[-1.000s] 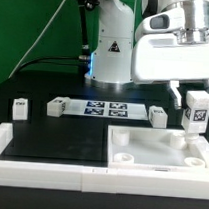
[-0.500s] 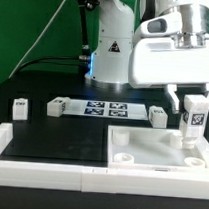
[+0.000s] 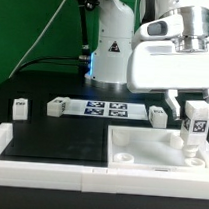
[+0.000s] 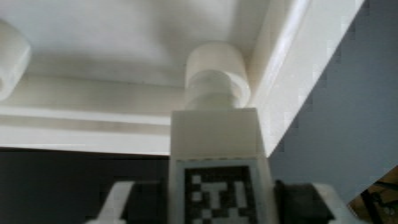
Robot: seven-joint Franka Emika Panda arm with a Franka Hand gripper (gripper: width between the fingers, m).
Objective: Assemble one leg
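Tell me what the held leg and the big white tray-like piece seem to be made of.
The leg: probably plastic, matte white, going by its smooth, even surface and crisp edges. Its tag: likely a printed sticker or paper, flat black and white. The tray-like piece: seemingly the same matte white plastic; rounded, moulded-looking forms, no grain, no shine.

In the exterior view the leg [image 3: 198,121] is covering the tray's [image 3: 139,160] corner socket, and the tray is running off the picture's edge. In the wrist view the leg's tag [image 4: 217,200] is being cut off by the frame, and the fingers [image 4: 125,208] beside it are looking blurred.
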